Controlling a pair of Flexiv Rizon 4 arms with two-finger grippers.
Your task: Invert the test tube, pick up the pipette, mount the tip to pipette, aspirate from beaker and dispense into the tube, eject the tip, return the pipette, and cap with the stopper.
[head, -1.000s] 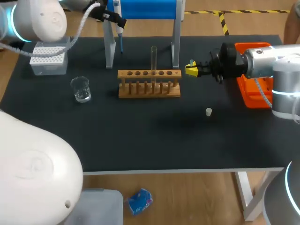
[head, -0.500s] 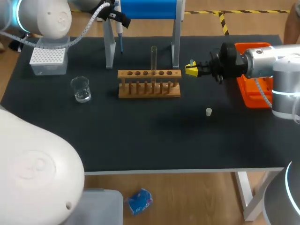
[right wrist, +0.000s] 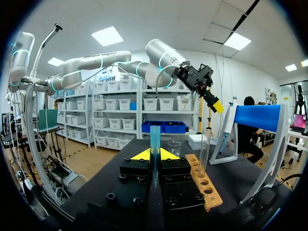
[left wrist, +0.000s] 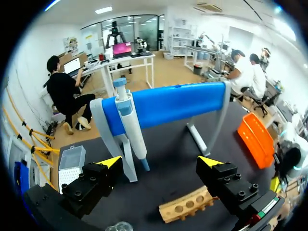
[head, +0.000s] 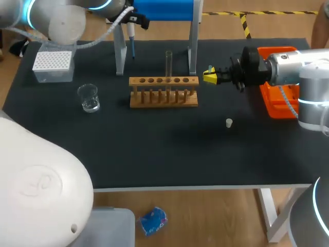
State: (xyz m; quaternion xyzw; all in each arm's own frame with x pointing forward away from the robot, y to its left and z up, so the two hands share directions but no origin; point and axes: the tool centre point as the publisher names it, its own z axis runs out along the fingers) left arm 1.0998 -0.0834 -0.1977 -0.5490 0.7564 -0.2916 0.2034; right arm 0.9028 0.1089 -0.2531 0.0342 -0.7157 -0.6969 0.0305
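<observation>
The pipette [head: 132, 40] hangs on the blue stand [head: 159, 9] at the back of the table. My left gripper [left wrist: 160, 163] is open, and the pipette [left wrist: 131, 130] is just ahead of it, between and beyond its fingers. A clear test tube [head: 168, 64] stands upright in the wooden rack [head: 163, 92]. To the right of the rack my right gripper [head: 209, 76] is shut on a pipette tip [right wrist: 154, 144], which stands upright between its fingers. The beaker [head: 89, 98] and the tip box [head: 52, 66] are at the left. The small white stopper [head: 229, 122] lies on the mat.
An orange tray [head: 277, 98] sits at the right edge, partly under my right arm. The stand's legs [head: 120, 51] rise just behind the rack. The black mat [head: 169, 149] in front of the rack carries only the stopper.
My left arm has swung to the right, bringing its gripper closer to the pipette on the stand. The right arm and the tip it holds have stayed put.
</observation>
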